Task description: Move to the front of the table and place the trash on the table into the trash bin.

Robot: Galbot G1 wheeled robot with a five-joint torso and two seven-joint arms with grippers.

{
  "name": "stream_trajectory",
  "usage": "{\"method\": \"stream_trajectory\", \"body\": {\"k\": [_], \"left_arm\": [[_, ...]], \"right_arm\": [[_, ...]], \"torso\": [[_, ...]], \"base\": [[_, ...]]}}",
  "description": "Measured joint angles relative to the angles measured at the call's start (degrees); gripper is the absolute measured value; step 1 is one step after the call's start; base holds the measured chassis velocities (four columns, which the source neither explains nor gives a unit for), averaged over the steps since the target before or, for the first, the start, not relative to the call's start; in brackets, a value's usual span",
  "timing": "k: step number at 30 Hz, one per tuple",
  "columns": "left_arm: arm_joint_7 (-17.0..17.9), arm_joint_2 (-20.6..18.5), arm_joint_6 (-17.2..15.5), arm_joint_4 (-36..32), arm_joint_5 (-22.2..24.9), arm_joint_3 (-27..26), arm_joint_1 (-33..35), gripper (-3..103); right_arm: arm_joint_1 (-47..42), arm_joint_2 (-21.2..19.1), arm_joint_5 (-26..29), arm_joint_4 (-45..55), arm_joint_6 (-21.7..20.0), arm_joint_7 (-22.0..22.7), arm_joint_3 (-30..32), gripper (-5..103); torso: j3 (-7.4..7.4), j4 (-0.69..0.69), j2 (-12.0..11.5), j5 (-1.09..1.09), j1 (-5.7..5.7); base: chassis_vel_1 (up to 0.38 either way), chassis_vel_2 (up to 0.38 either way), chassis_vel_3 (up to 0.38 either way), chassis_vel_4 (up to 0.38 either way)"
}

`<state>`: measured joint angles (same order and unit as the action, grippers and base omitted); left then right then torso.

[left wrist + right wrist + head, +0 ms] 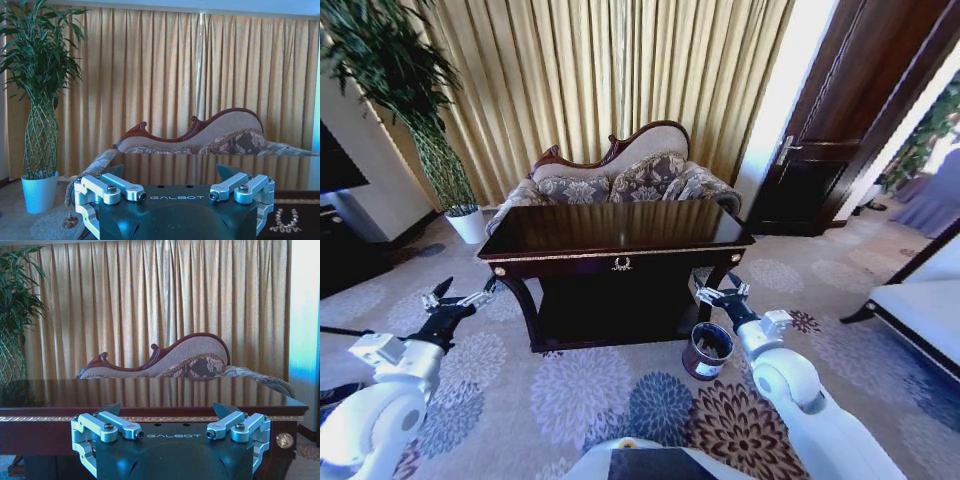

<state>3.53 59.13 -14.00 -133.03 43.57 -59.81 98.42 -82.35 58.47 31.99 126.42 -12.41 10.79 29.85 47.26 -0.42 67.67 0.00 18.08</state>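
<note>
Table: the dark glossy table (620, 232) stands straight ahead in the head view, gold trim along its front edge and a gold ornament (621, 264) at the middle; its polished top mirrors the curtain and sofa.
Trash: I can make out no bottle, tissue or packet on the tabletop from any camera.
Trash bin: the small dark round trash bin (708, 350) sits on the carpet by the table's front right leg, just beside the right gripper.
Head view adds: both arms, the bin, the lower shelf (610, 315) and the floor.
Left wrist view adds: the table's left end at eye level (210, 170), the ornament (284, 220) low at one side, and the whole plant (41, 90) in its white pot.
Right wrist view adds: the right part of the front edge with its gold trim (150, 418) and a gold corner stud (284, 440).
Left gripper: the left gripper (453, 296) hangs off the table's front left corner, spread wide, holding and touching nothing (170, 187).
Right gripper: the right gripper (722, 294) hangs near the front right leg above the bin, also spread wide, with nothing between its fingers (167, 426).
Room: a carved-back sofa (620, 180) with patterned cushions behind the table, gold pleated curtain (610, 80), dark wooden door (840, 120) to the right, floral carpet (590, 390).
</note>
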Motion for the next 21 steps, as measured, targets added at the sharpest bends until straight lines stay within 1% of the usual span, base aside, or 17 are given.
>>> {"method": "stream_trajectory", "body": {"k": [17,21], "left_arm": [[-0.05,-0.30,-0.09,0.13,-0.12,0.18,-0.24,100],[-0.03,-0.34,-0.09,0.13,-0.08,0.20,-0.28,100]], "right_arm": [[-0.94,0.04,0.12,-0.52,1.01,-0.56,1.06,100],[-1.01,0.06,0.17,-0.66,1.03,-0.59,1.01,100]], "torso": [[0.00,-0.02,0.01,0.00,0.00],[-0.01,0.02,0.00,-0.01,0.00]], "base": [[0.185,-0.180,-0.185,0.169],[0.182,-0.166,-0.162,0.196]]}}
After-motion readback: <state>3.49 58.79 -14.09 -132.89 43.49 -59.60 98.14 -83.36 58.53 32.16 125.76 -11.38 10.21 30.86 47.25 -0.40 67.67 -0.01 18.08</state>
